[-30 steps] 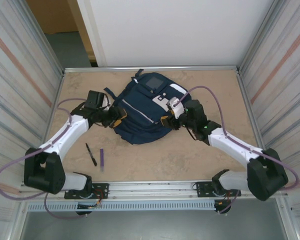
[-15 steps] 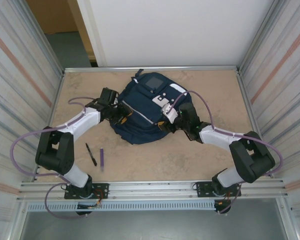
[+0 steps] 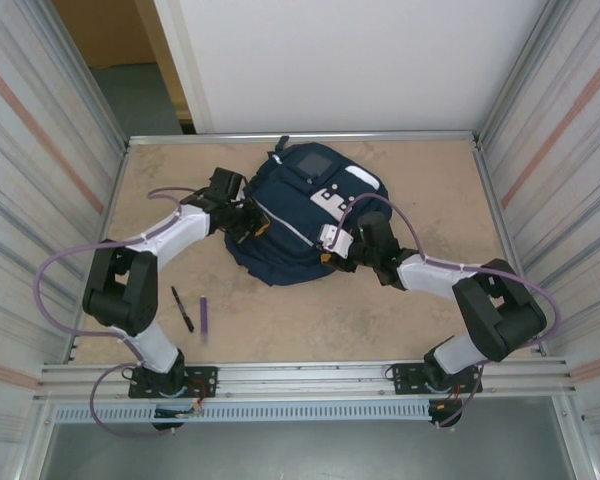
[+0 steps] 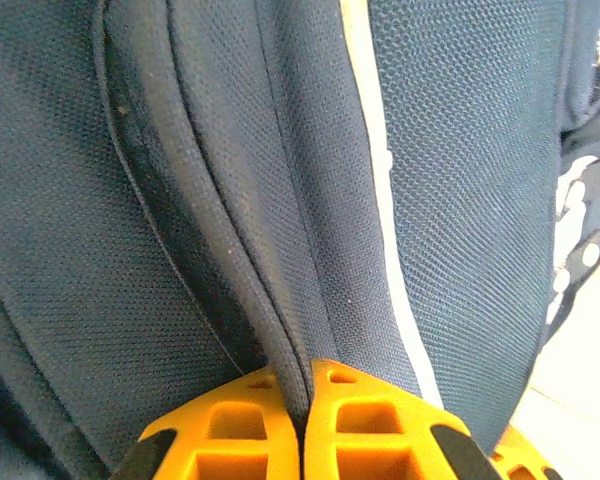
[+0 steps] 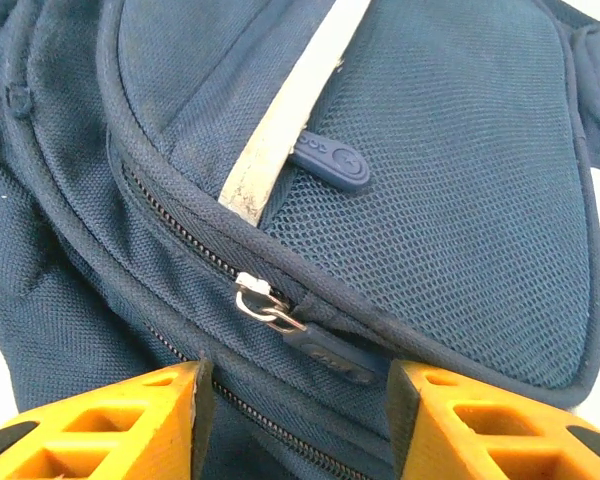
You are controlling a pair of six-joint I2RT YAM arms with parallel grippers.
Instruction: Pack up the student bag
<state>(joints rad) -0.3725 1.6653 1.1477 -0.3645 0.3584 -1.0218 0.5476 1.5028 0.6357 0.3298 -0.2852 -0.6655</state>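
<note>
Navy bag (image 3: 285,235) seam, thinly clamped in left gripper (image 4: 305,378), could slip free if tugged; right gripper (image 5: 295,392), jaws apart, may miss small zip pull (image 5: 330,357) just ahead.

Soft even light is filling the top view w/ faint shadows hugging the bag (image 3: 290,215), the white wall (image 3: 360,60) is glaring a bit, & in wrist views the table (image 4: 585,400) is blowing out pale while fabric is reading sharp.

Top camera overhead, looking down; both wrist cameras close on student bag (image 3: 285,255).
</note>
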